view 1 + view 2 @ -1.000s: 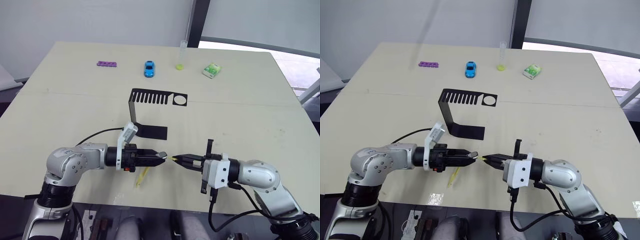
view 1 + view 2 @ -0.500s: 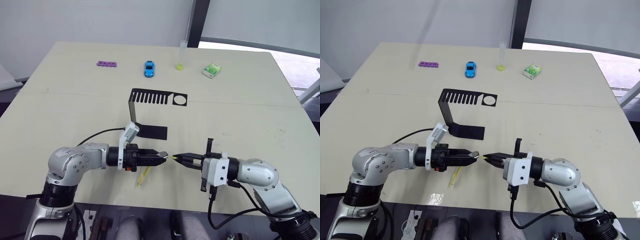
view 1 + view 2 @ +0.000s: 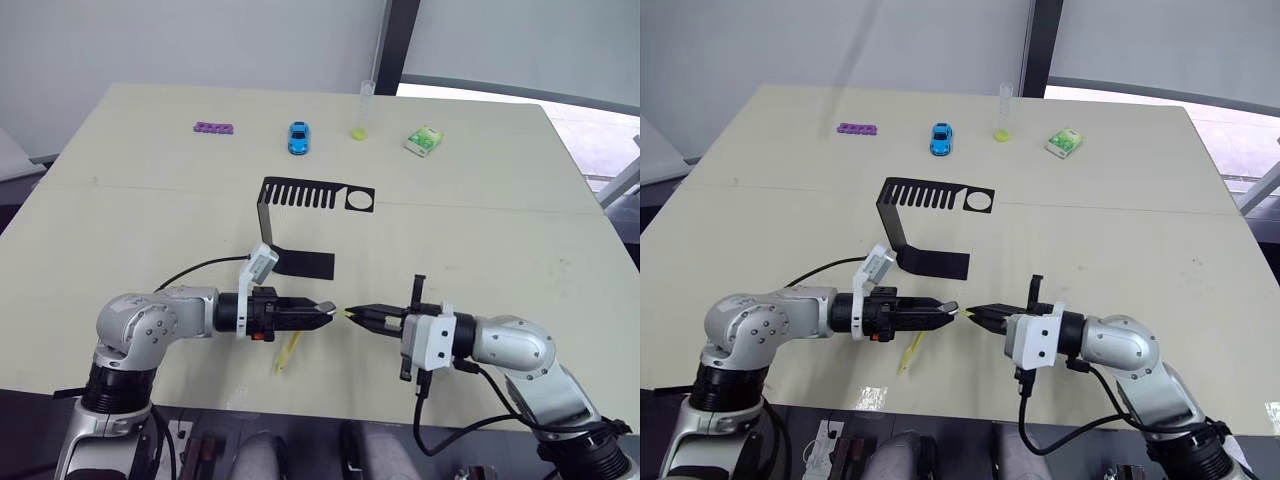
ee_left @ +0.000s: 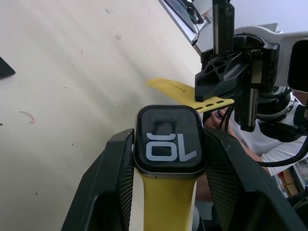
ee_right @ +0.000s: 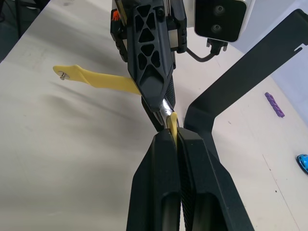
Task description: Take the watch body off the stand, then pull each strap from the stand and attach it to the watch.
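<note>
Left wrist view puts the watch body (image 4: 169, 139) right up close, clamped between the left tool's (image 3: 322, 311) two black fingers, screen up with white digits showing. One yellow strap (image 4: 168, 204) is already joined to it and runs down out of the picture, so its far end is cut off there; from the head views that strap (image 3: 287, 352) hangs down toward the surface (image 3: 480, 230) below the left tool. The second strap (image 4: 185, 92) is pinched edge-on in the right tool (image 3: 358, 316), whose fingers are pressed together on it, and only a short yellow tip (image 5: 171, 121) peeks out between them in the right wrist view. From the head views the two tools meet nearly tip to tip near the front edge of the surface; whether the strap end touches the watch I cannot tell. The stand (image 3: 300, 225) sits just behind them, bare. Well back lie a purple piece (image 3: 214, 128), a blue toy car (image 3: 298, 138), a clear tube (image 3: 364, 108) and a green-white packet (image 3: 423, 141).
</note>
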